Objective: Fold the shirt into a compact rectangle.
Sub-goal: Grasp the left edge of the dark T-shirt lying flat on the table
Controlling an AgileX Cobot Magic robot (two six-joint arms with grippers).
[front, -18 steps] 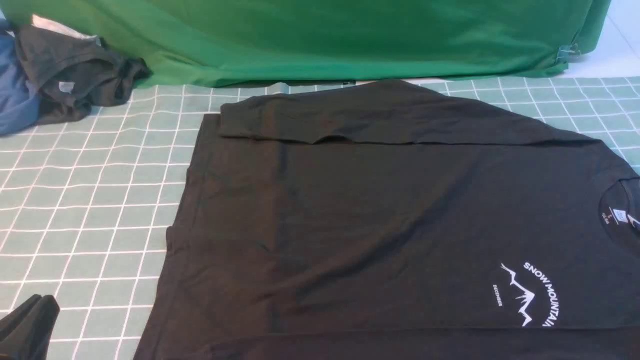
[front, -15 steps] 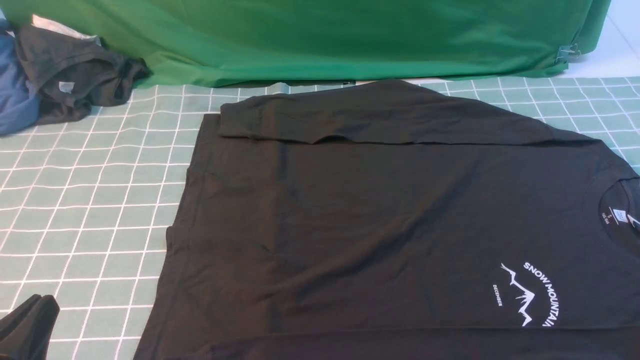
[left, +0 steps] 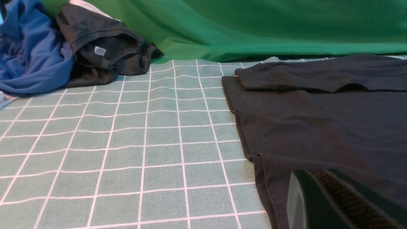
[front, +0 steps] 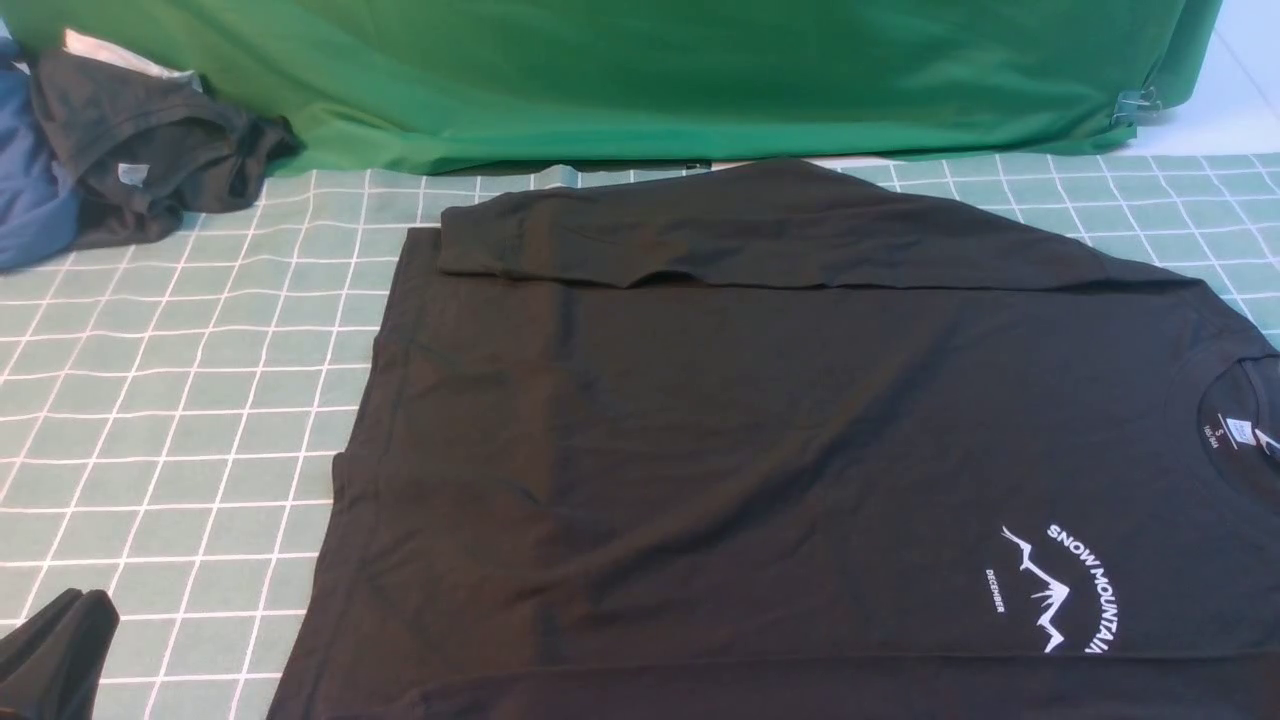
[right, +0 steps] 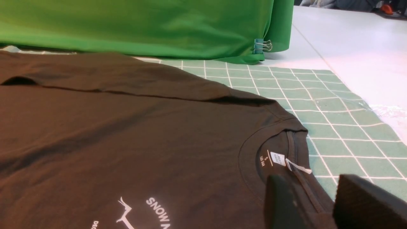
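Green cloth backdrop (front: 640, 70) hangs behind in soft folds. The table wears a teal mat (front: 180, 400) with a white square grid and a slightly nubbly surface. Far left: a crumpled blue garment (front: 30, 210) with a dark grey garment (front: 150, 150) bunched against it, small grey tag showing. Left gripper (front: 55, 650) is at the near left corner over bare mat, jaws clenched on nothing. The shirt (front: 750, 430) — black matte cotton, laid flat, hem to the left and collar to the right — fills the centre and right. One long sleeve (front: 700, 235) is folded along its far edge. White mountain-outline print (front: 1060, 590) sits near right. Right gripper (right: 310, 190) shows only in its wrist view: blocky dark fingers parted over the collar by the white neck label (right: 279, 159), grasping nothing. A metal binder clip (front: 1135, 103) pins the backdrop's right end.
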